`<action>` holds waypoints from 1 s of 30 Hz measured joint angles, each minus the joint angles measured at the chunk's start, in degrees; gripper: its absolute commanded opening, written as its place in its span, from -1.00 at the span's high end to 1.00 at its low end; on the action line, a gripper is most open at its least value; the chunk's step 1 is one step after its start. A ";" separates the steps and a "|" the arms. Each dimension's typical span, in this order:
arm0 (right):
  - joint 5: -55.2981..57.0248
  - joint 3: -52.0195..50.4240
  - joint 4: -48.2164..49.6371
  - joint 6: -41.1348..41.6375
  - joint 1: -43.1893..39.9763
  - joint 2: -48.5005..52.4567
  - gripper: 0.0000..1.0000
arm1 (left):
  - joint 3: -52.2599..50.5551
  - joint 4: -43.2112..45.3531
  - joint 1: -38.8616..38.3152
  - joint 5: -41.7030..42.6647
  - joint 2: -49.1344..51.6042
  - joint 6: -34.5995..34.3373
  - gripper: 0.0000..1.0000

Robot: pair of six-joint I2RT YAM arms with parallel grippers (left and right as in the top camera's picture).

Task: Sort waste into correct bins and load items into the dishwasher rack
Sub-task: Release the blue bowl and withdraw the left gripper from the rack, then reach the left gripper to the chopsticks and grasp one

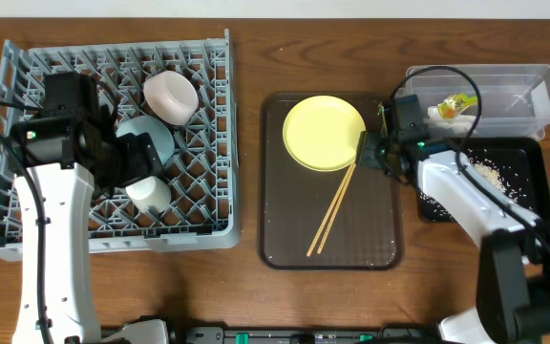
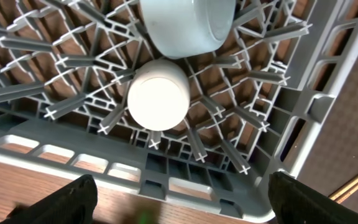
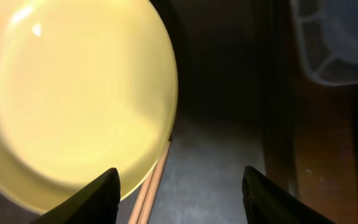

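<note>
Sorting looks done: the wrapper (image 1: 458,103) lies in the tub (image 1: 533,86), the rice (image 1: 490,174) in the black tray (image 1: 538,191). White bowl (image 1: 170,96), blue bowl (image 1: 156,134) and cup (image 1: 149,194) sit in the rack (image 1: 208,76), my left pincer (image 2: 179,196) spread wide above the cup. Left to load, I judge: the plate (image 1: 323,132) and chopsticks (image 1: 332,210), both on the brown tray (image 1: 370,239). My right pincer (image 3: 179,186) hangs wide open at the plate's right edge, holding nothing.
</note>
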 measured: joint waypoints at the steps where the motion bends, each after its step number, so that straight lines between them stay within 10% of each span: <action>1: 0.02 0.00 -0.72 -0.26 0.00 -1.25 -0.25 | 0.00 0.35 -0.48 0.00 0.00 0.00 -0.79; 30: 8.39 0.00 -28.59 -4.22 -18.32 -23.02 -0.44 | -0.17 17.46 -47.78 1.01 18.95 0.22 -0.76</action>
